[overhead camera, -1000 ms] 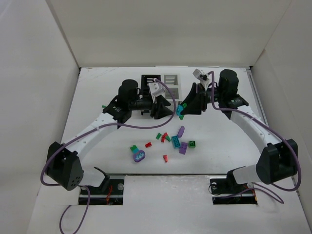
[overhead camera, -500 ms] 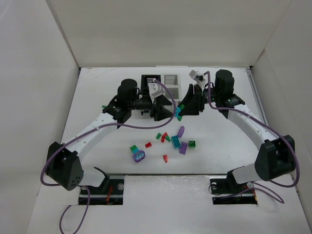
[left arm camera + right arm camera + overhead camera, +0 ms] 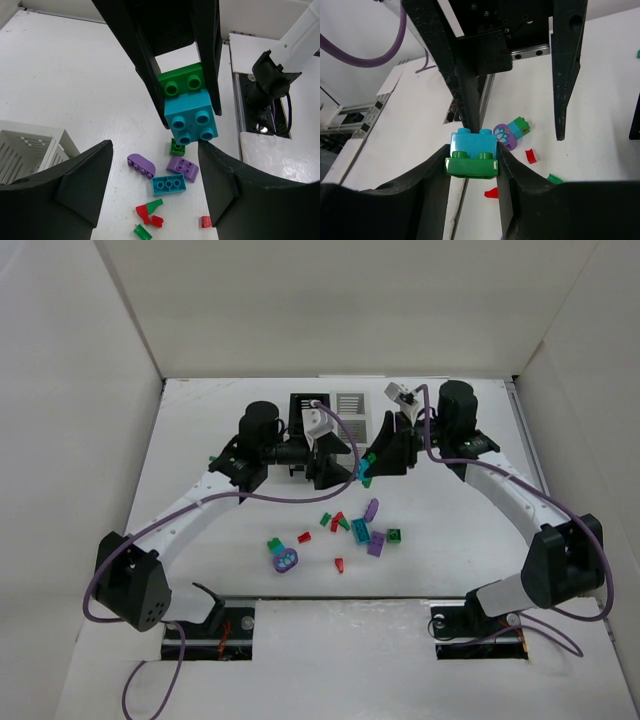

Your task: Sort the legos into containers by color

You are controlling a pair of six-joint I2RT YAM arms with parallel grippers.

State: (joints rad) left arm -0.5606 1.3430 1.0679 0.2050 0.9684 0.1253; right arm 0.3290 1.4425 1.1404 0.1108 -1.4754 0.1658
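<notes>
The table [image 3: 470, 530] carries everything. The left arm [image 3: 190, 510] and right arm [image 3: 520, 500] reach in and meet nose to nose over its far middle, just in front of the black bin [image 3: 303, 403] and white bin [image 3: 350, 403]. The right jaws are clamped on a piece [image 3: 190, 107], a green brick stuck to a teal one, held in the air between the two arms. The left jaws stand wide, the tip of one finger just short of that piece. The other legos [image 3: 355, 530] lie loose on the table nearer the bases, in red, green, teal and purple.

The step in hand looks like splitting the two-colour piece so each half can go by colour. The teal brick pokes out past the right fingertips. The next move therefore likely calls for the left jaws to close on teal alone, square to its sides, then pull it off the green.

The arms cover only part of the bins, and the white bin's compartments are mostly in view and look empty. The left wrist view shows only a corner of the white bin.
</notes>
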